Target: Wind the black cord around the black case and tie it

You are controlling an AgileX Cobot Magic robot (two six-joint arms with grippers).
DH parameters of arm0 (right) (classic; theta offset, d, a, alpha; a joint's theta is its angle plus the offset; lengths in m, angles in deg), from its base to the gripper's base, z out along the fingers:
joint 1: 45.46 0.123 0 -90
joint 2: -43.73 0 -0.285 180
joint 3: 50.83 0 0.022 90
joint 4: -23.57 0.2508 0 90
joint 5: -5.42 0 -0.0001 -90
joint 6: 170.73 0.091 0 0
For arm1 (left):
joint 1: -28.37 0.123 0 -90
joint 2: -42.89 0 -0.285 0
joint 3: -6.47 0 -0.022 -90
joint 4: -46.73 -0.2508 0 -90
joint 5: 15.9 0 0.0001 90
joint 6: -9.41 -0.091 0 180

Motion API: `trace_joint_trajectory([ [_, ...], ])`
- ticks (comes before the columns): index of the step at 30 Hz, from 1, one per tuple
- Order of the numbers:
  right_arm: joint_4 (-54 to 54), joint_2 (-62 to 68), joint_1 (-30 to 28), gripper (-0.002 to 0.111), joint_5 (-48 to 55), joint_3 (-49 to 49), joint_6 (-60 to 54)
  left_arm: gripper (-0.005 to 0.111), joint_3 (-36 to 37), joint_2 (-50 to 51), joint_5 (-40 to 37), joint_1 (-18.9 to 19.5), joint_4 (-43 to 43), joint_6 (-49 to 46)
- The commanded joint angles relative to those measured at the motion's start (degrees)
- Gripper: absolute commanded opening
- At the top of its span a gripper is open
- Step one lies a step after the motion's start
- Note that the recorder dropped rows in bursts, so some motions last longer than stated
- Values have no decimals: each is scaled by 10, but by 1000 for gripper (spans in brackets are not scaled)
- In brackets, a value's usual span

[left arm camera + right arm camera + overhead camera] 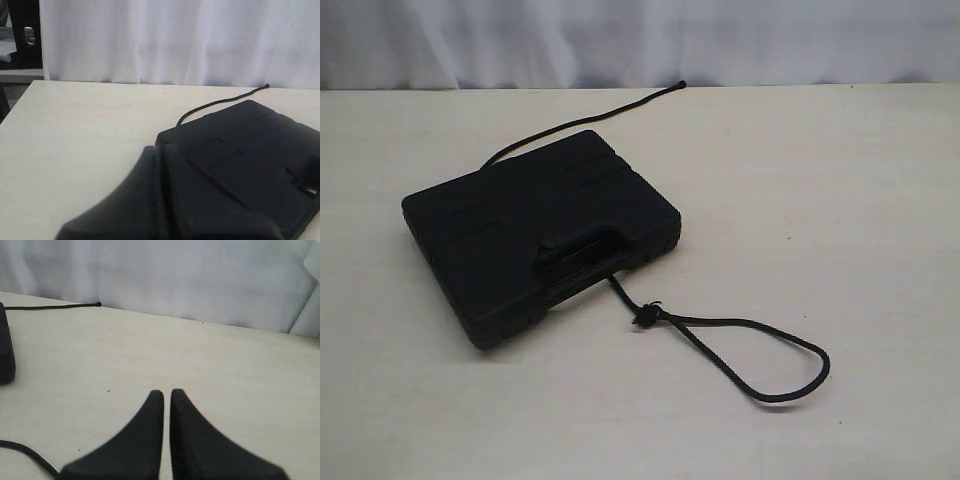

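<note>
The black case point(535, 232) lies flat on the table, handle cut-out toward the front right. The black cord point(715, 345) runs under it: a knotted loop lies in front at the right, and the free end point(678, 87) trails toward the back edge. Neither gripper shows in the exterior view. In the left wrist view my left gripper point(162, 150) is shut and empty, just short of the case point(250, 155), with the cord's tail point(220, 102) beyond. My right gripper point(166, 394) is shut over bare table, with the case's corner point(6, 352) and the cord point(50, 306) off to one side.
The pale wooden table point(840, 200) ends at a white curtain point(640, 40) along the back. A dark frame point(22, 30) stands beyond the table's corner in the left wrist view.
</note>
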Motion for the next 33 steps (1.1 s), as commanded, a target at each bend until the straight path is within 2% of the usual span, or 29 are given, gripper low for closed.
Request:
trace_joint_trajectory([
  [1,-2,-3,-3,4,-7,-1,-2,0,2,-2,9,1,4,-1],
  [9,-2,-3,-3,4,-8,-1,-2,0,2,-2,14,1,4,-1],
  [13,-2,-3,-3,4,-29,-1,-2,0,2,-2,61,1,23,-1],
  [16,42,-3,-3,4,-77,-1,-2,0,2,-2,160,1,78,2],
  [18,121,-3,-3,4,-118,-1,-2,0,2,-2,255,1,132,9],
  [23,257,-3,-3,4,-248,-1,0,0,2,-2,456,1,157,119],
  [27,406,-3,-1,4,-268,-1,58,0,2,-2,568,1,76,215],
  [30,402,-3,0,4,-276,-1,88,0,-4,-2,630,1,-24,218],
  [33,403,-3,0,4,-307,-1,116,0,-43,3,666,1,-72,218],
])
